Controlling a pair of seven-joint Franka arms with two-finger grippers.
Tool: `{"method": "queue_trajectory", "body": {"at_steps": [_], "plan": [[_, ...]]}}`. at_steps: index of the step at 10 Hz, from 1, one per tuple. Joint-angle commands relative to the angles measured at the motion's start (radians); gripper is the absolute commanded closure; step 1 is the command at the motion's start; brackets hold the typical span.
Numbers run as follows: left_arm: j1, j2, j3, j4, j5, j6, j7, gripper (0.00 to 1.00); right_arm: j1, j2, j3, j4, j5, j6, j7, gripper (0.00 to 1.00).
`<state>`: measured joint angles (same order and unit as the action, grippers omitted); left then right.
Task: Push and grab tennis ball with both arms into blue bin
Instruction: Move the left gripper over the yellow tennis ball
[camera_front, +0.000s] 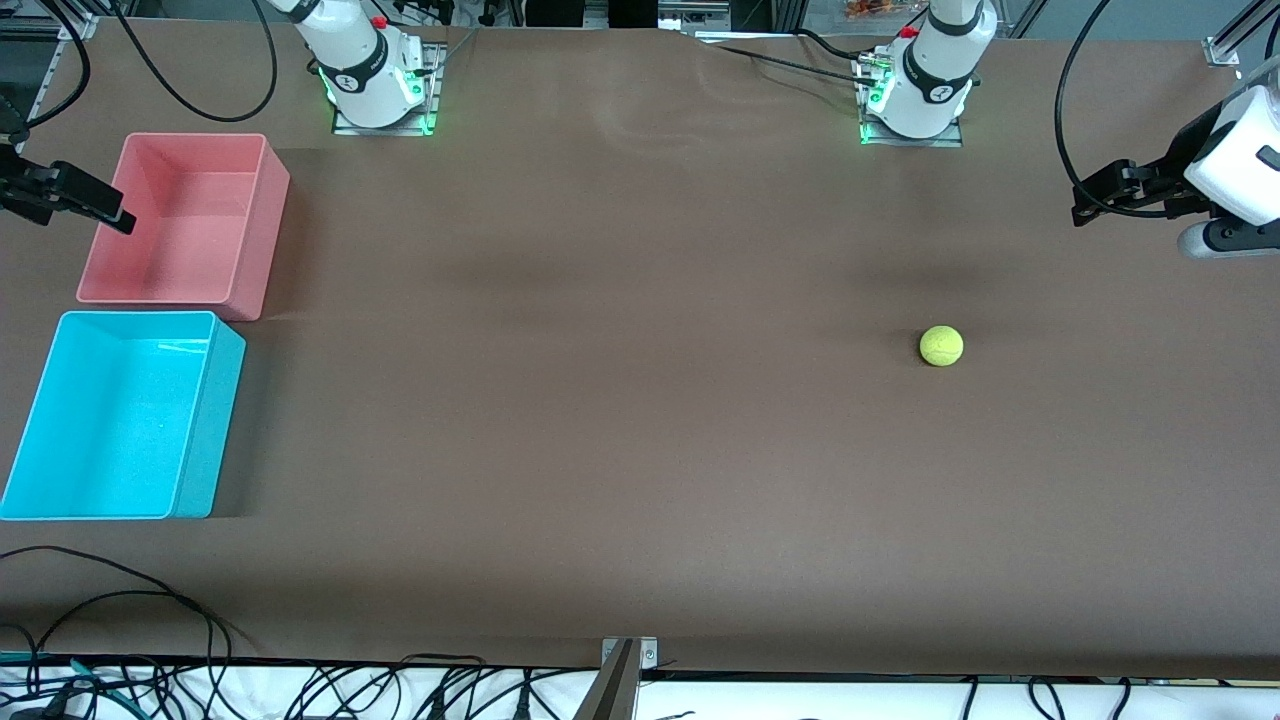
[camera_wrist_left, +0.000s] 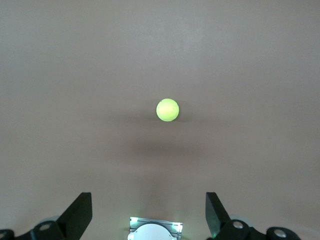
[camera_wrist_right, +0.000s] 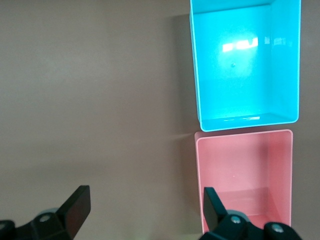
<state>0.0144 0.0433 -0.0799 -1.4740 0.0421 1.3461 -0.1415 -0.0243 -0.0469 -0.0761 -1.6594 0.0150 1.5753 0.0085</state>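
Looking from the front camera, the tennis ball (camera_front: 941, 346) lies alone on the brown worktop (camera_front: 620, 400), toward the left arm's end, well apart from both bins. The blue bin (camera_front: 205, 420) stands at the right arm's end of the worktop, and the pink bin (camera_front: 255, 235) stands just beside it, farther from the camera. Both bins have nothing in them. The left end effector (camera_front: 1090, 200) hangs high over the worktop at the left arm's end. The right end effector (camera_front: 105, 212) hangs over the rim of the pink bin.

In the left wrist view, the left end effector (camera_wrist_left: 149, 212) has its two black fingers (camera_wrist_left: 80, 212) spread wide and holds nothing. The tennis ball (camera_wrist_left: 167, 110) rests on the worktop ahead of the gap between them.

In the right wrist view, the right end effector (camera_wrist_right: 146, 207) is also wide open and empty. One finger (camera_wrist_right: 212, 205) is over the pink bin (camera_wrist_right: 200, 175), and the blue bin (camera_wrist_right: 196, 75) touches it or nearly so.
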Motion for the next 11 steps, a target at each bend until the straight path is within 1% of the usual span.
{"method": "queue_trajectory", "body": {"at_steps": [1, 3, 5, 6, 8, 9, 11], "plan": [[-0.007, 0.0, -0.001, 0.009, 0.018, 0.005, 0.005, 0.0, -0.009, -0.001, 0.004, 0.006, 0.025, -0.005, -0.002, 0.0], [-0.005, 0.001, 0.0, 0.011, 0.015, 0.007, 0.007, 0.0, -0.009, 0.002, 0.004, 0.007, 0.025, -0.003, -0.002, 0.0], [0.002, -0.017, 0.0, -0.031, 0.021, 0.056, 0.002, 0.0, -0.009, 0.002, 0.004, 0.006, 0.025, -0.006, -0.002, 0.0], [0.005, -0.028, 0.002, -0.078, 0.025, 0.071, 0.002, 0.0, -0.009, 0.002, 0.002, 0.006, 0.025, -0.008, -0.004, 0.0], [0.013, -0.085, 0.005, -0.321, 0.032, 0.27, 0.0, 0.0, -0.009, 0.002, 0.002, 0.006, 0.025, -0.014, -0.002, 0.0], [0.021, -0.111, 0.008, -0.391, 0.03, 0.344, 0.003, 0.0, -0.009, 0.002, 0.004, 0.004, 0.025, -0.014, -0.002, 0.0], [0.022, -0.111, 0.008, -0.439, 0.032, 0.378, 0.002, 0.0, -0.009, 0.002, 0.002, 0.003, 0.025, -0.015, -0.002, 0.0]]}}
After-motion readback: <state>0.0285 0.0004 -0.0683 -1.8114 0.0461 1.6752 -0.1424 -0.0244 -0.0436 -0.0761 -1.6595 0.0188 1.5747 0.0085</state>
